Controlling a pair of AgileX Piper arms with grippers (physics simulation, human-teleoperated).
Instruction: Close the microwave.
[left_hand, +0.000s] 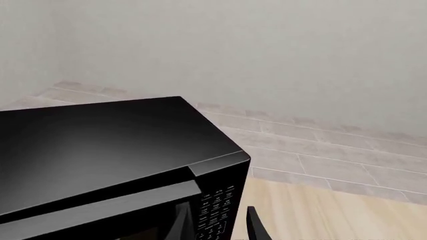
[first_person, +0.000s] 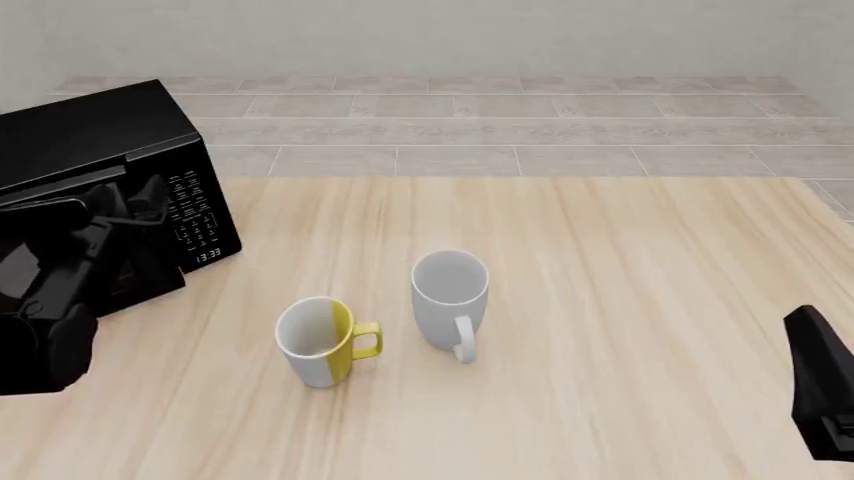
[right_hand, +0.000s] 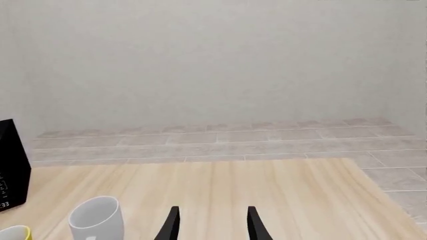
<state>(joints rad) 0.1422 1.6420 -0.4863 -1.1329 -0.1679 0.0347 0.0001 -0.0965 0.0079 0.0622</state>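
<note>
The microwave (first_person: 100, 135) is a glossy black box at the table's far left, with its white-marked button panel (first_person: 194, 215) facing the mugs. My left gripper (first_person: 118, 205) is up against the door, just left of the panel, and hides most of it. In the left wrist view the microwave (left_hand: 100, 140) fills the lower left of the frame, and the left gripper (left_hand: 215, 231) is open, one finger before the door and one past the panel (left_hand: 217, 210). I cannot tell whether the door sits flush. My right gripper (right_hand: 213, 227) is open and empty, far from the microwave (right_hand: 10, 165).
A yellow-and-white mug (first_person: 320, 340) and a grey mug (first_person: 450, 295) stand upright mid-table, right of the microwave. The right arm (first_person: 817, 390) stays at the near right edge. A tiled floor and a pale wall lie beyond the wooden table (first_person: 627, 260).
</note>
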